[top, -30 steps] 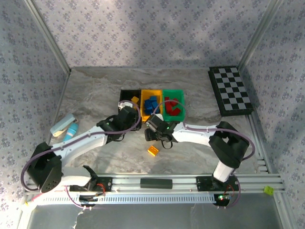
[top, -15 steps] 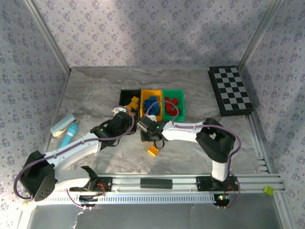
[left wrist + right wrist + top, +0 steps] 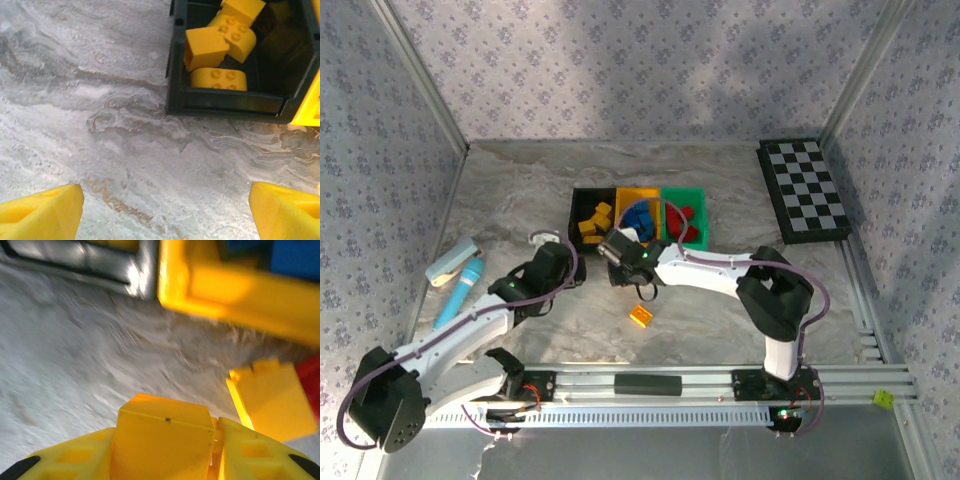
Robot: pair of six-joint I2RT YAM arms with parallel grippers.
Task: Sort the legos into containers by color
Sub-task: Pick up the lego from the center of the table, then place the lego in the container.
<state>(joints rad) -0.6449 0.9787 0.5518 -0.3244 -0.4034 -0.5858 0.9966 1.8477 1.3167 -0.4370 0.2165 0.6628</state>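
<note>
Your right claw point(image 3: 623, 252) is closed on a yellow Lego brick point(image 3: 162, 440), pinched between its foam fingers point(image 3: 70, 460) just in front of the row of bins. The coming move turns on one relation. The black bin point(image 3: 574, 210), which holds the yellow bricks point(image 3: 215, 47), lies ahead of the claw and to its left. The yellow bin point(image 3: 240, 290), holding the blue bricks point(image 3: 638, 216), stands almost straight ahead. I judge you need to lift and swing left over the black bin's near wall before letting go, or the brick lands among the blue. The wrist view shows the brick head-on, so you cannot tell which way its long side runs.

Your left claw point(image 3: 160, 215) stands wide and empty, low over the counter point(image 3: 100, 125), just short of the black bin's front-left corner. It is about as near that bin as the right one, so watch that the two wrists do not crowd each other.

Another yellow brick point(image 3: 270, 400) lies on the counter just right of the held one. A loose orange-yellow brick point(image 3: 640, 317) sits apart, nearer the arm bases. The green bin point(image 3: 685, 190) holds the red bricks point(image 3: 685, 225). The counter is grey, marbled and flat, and patterned walls and a metal frame close in the cell
</note>
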